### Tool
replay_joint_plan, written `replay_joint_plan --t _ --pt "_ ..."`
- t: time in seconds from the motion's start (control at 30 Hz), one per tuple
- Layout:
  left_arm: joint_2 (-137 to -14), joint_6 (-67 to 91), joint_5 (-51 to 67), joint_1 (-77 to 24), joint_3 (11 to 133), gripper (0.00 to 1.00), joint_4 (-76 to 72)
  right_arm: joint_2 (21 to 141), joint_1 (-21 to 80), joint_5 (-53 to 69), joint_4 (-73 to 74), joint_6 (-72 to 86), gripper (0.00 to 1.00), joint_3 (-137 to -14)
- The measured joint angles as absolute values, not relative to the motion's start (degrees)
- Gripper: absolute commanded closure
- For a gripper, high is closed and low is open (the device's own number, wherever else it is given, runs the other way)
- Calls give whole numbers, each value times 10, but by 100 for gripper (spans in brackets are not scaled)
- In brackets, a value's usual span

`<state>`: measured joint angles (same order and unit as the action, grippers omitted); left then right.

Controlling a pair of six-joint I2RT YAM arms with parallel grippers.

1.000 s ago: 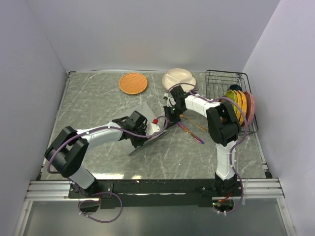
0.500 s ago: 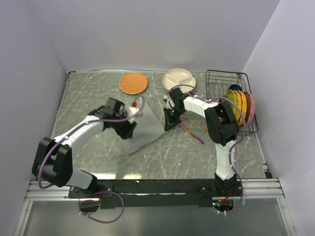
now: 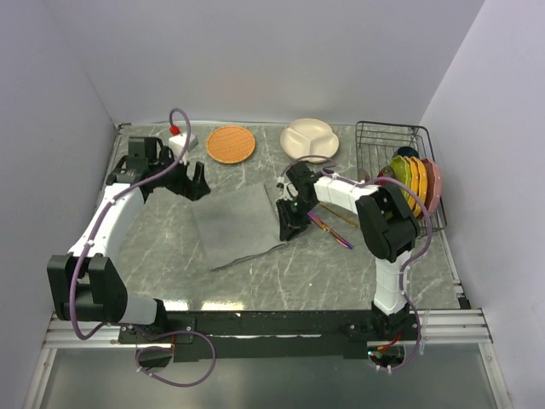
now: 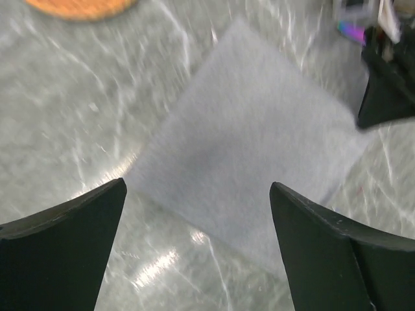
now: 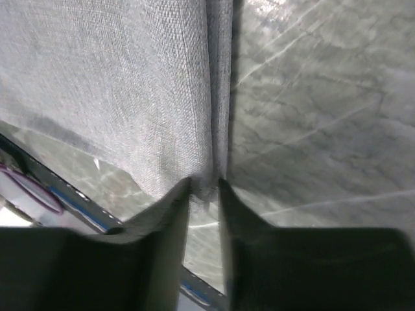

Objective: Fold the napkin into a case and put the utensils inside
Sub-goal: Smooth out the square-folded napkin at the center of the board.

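Observation:
The grey napkin (image 3: 237, 223) lies spread flat on the marble table, and in the left wrist view it (image 4: 259, 136) fills the middle. My left gripper (image 3: 194, 183) hovers beyond its far left corner, wide open and empty (image 4: 198, 184). My right gripper (image 3: 289, 228) is down at the napkin's right edge. Its jaws (image 5: 204, 181) stand narrowly apart, with a raised ridge of cloth (image 5: 217, 97) running up from between the tips. The utensils lie just to its right: the purple knife (image 3: 332, 232) and the gold spoon (image 3: 338, 214). No case shape is seen.
A round orange woven mat (image 3: 231, 144) and a cream divided plate (image 3: 312, 137) sit at the back. A black wire rack (image 3: 375, 136) holding coloured plates (image 3: 417, 183) stands at the back right. Walls close three sides.
My left gripper let go of the napkin, opened wide and swung to the back left. The lifted cloth dropped flat. My right jaws parted a little at the cloth's edge.

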<state>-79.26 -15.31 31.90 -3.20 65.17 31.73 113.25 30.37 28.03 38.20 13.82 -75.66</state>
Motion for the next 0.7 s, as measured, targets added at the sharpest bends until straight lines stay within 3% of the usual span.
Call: replay_joint_plan --t 0.03,0.23,0.27,0.47,0.6,0.7 --pt "-792 -139 321 -29 662 1 307 1130 304 277 387 133 36 -758" --pt "-755 -45 295 -22 688 1 218 1099 280 255 448 85 9 -816" --pt "-735 -28 286 -22 677 1 185 1090 274 255 455 77 0 -838" --pt "-634 73 254 -19 628 1 38 1026 260 276 398 47 0 -953" --pt "-666 157 284 -19 637 1 -6 1007 260 305 250 64 0 -965" --pt "-720 245 320 -19 600 1 -45 1058 257 383 157 98 0 -1002"
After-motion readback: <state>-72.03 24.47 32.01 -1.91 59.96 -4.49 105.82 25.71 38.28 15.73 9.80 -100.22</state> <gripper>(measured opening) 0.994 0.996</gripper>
